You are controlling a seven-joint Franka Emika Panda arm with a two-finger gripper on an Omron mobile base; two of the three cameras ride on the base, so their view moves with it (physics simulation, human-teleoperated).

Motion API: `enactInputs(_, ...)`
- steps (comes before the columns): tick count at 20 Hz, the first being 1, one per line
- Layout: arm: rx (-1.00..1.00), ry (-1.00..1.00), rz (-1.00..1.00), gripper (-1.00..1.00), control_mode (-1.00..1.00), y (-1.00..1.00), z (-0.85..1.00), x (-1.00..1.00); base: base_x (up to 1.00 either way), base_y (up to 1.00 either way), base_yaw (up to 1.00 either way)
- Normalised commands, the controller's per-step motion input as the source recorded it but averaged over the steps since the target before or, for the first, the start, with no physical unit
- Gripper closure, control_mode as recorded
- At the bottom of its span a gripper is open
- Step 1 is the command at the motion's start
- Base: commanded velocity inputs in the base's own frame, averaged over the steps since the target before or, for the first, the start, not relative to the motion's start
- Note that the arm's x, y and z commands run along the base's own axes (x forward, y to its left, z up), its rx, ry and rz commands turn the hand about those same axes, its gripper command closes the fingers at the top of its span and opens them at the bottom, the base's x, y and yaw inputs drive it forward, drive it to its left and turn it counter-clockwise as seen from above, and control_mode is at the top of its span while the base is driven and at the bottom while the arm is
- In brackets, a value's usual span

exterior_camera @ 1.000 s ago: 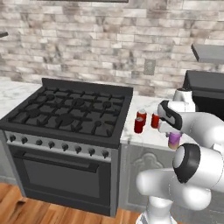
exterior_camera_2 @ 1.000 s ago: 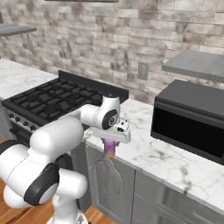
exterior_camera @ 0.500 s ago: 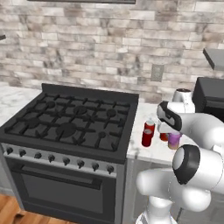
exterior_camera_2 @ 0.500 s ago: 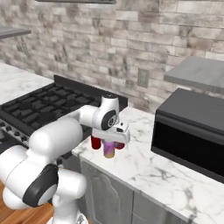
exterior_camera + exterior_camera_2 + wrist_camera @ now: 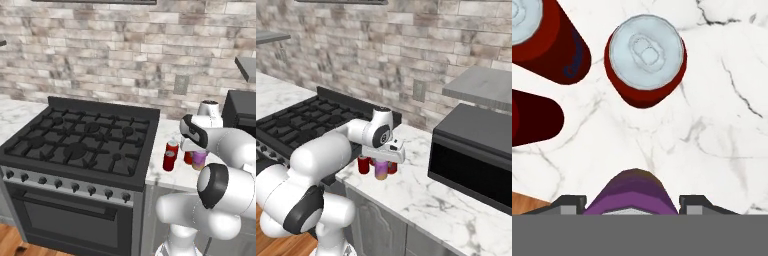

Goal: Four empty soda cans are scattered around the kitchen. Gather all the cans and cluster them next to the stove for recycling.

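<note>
Gripping the purple can (image 5: 631, 192), gripper (image 5: 630, 205) clamped round its sides, just above the surface (image 5: 421, 192) nr its stove (image 5: 80, 145)-side edge, beside three red cans (image 5: 170, 160). Empty can prob light, thin-walled, dents easily; hold mid-body, gently.

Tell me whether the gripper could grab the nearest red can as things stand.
Probably not yet: the gripper has its jaws shut on the purple can. The red can stands unobstructed on the marble counter.

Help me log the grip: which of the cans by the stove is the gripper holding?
The purplish-pink can, clamped in the gripper. The three red cans stand free on the marble counter beside it.
</note>
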Motion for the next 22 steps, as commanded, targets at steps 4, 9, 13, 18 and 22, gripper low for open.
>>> enactInputs(4,0.0,0.0,0.0,1.0,1.0,0.0,0.0,0.0,0.16,0.13,0.0)
enactInputs(9,0.0,0.0,0.0,1.0,1.0,0.0,0.0,0.0,0.02,0.18,0.0)
enactInputs(13,0.0,0.0,0.0,1.0,1.0,0.0,0.0,0.0,0.04,0.32,-0.02)
enactInputs(18,0.0,0.0,0.0,1.0,1.0,0.0,0.0,0.0,-0.01,0.33,-0.07)
enactInputs(22,0.0,0.0,0.0,1.0,1.0,0.0,0.0,0.0,-0.04,0.22,-0.05)
